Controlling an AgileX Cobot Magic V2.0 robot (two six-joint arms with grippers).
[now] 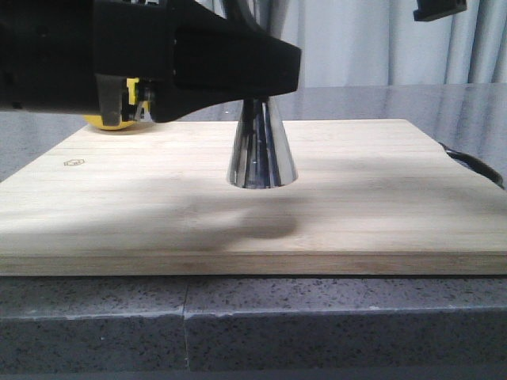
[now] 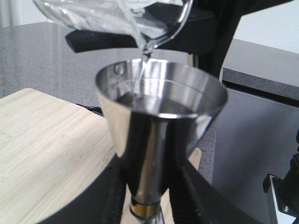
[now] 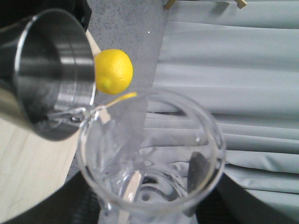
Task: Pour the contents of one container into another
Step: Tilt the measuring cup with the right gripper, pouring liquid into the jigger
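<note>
The steel jigger [image 1: 261,150] is held upright above the bamboo board [image 1: 372,198]. My left gripper [image 2: 149,189] is shut on the jigger [image 2: 159,121] just above its gold waist band [image 2: 145,211], one finger on each side. In the front view the left arm's black body hides the jigger's waist. The clear glass beaker [image 2: 112,18] is tilted above the jigger's mouth, and a thin clear stream runs from its lip into the cup. My right gripper [image 3: 149,212] is shut on the beaker [image 3: 152,158], whose lip is just above the rim of the jigger [image 3: 46,70].
A yellow lemon [image 3: 113,71] lies at the board's far left corner, half hidden behind the left arm [image 1: 111,120]. A dark object [image 1: 475,168] sits off the board's right edge. The board rests on a grey stone counter [image 1: 317,317], with a curtain behind.
</note>
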